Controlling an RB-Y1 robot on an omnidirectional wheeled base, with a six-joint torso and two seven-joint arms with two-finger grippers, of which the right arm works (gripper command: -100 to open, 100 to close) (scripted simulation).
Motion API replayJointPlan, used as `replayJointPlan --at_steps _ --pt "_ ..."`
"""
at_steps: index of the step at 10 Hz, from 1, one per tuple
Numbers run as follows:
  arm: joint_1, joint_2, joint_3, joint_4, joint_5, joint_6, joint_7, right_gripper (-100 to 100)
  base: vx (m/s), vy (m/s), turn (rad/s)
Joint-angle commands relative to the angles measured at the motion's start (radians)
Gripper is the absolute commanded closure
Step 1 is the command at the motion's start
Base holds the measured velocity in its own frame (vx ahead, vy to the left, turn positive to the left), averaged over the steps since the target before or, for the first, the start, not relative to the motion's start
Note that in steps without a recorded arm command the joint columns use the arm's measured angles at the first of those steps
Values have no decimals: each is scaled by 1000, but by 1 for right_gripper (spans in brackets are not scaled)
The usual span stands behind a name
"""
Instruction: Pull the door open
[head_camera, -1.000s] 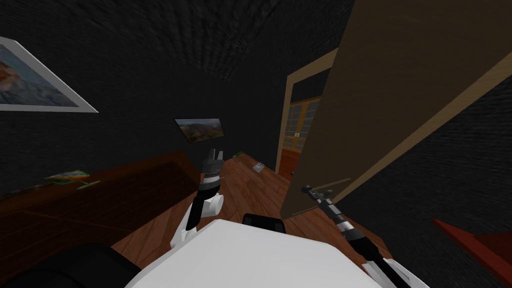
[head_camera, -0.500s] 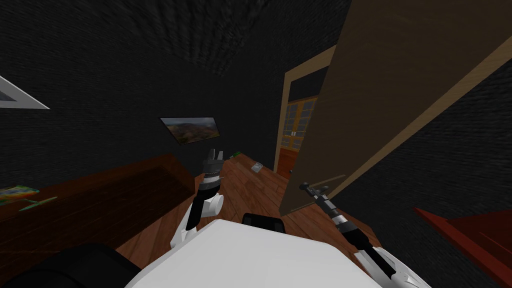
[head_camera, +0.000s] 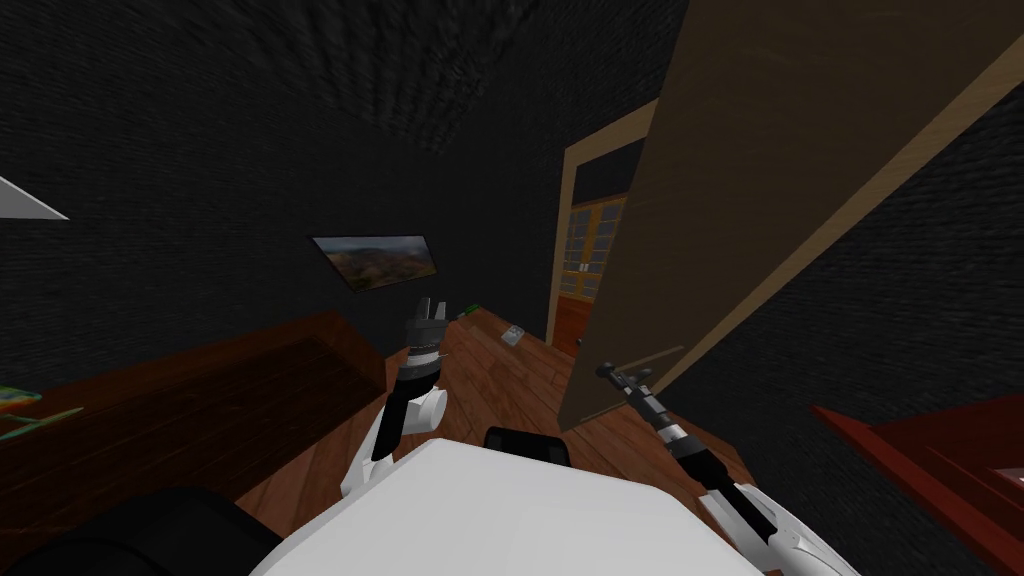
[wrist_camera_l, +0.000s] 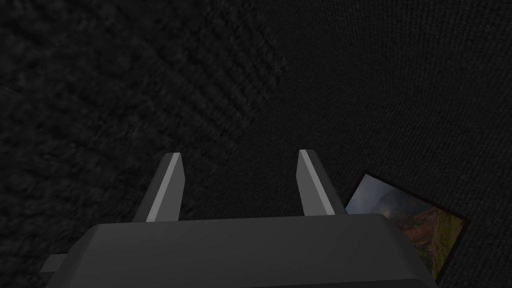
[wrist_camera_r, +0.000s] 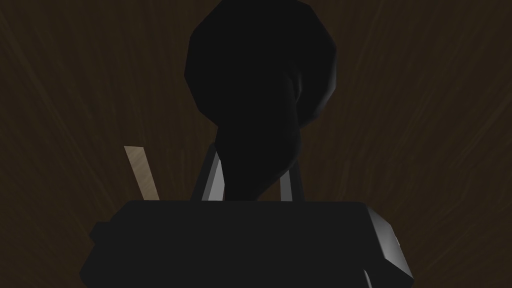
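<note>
Count: one door (head_camera: 760, 180), one handle (wrist_camera_r: 260, 90), two grippers, two wall pictures.

Door: a brown slab standing ajar on my right. Its free edge was turned toward me and its foot was on the wooden floor (head_camera: 500, 375). A pale tan frame strip (head_camera: 860, 220) ran along its far side.

Right gripper (head_camera: 607, 372): arm stretched out to the handle, low on the door near the free edge. The right wrist view gave the close detail. Both fingers (wrist_camera_r: 215, 181) were closed tight on the narrow neck of the dark, knob-shaped handle, one on each side, with the brown door face behind. A short pale strip (wrist_camera_r: 141, 172) stood beside the gripper; I could not tell what it was.

Left gripper (head_camera: 428, 316): raised ahead of me, well apart from the door. The left wrist view showed its two fingers spread wide with nothing between them.

The head view gave the room. One picture (head_camera: 375, 260) hung on the dark wall, and a white corner (head_camera: 25, 203) of the second showed at far left. A tan-framed opening (head_camera: 565, 230) lay left of the door's edge, with paned glass (head_camera: 590, 250) beyond. One small grey thing (head_camera: 514, 336) lay on the floor nearby, too small to name. A dark low cabinet (head_camera: 200, 400) stood on the left and red-brown furniture (head_camera: 930, 450) on the right.
</note>
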Motion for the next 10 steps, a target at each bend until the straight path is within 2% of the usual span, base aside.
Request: replayJointPlan --at_steps 1,3,5,6,7,9,10 --pt "32 16 22 -44 13 7 1 100 -6 13 -22" --pt "32 16 22 -44 13 7 1 100 4 15 10" --pt "32 16 22 -23 13 7 1 100 2 5 -6" --pt "32 16 22 -44 13 7 1 100 6 -5 -9" --pt "32 16 22 -16 13 7 1 100 -1 0 22" --pt "32 16 22 -44 13 7 1 100 5 -3 -14" --pt "36 -15 13 -47 5 -6 3 100 -34 -73 -38"
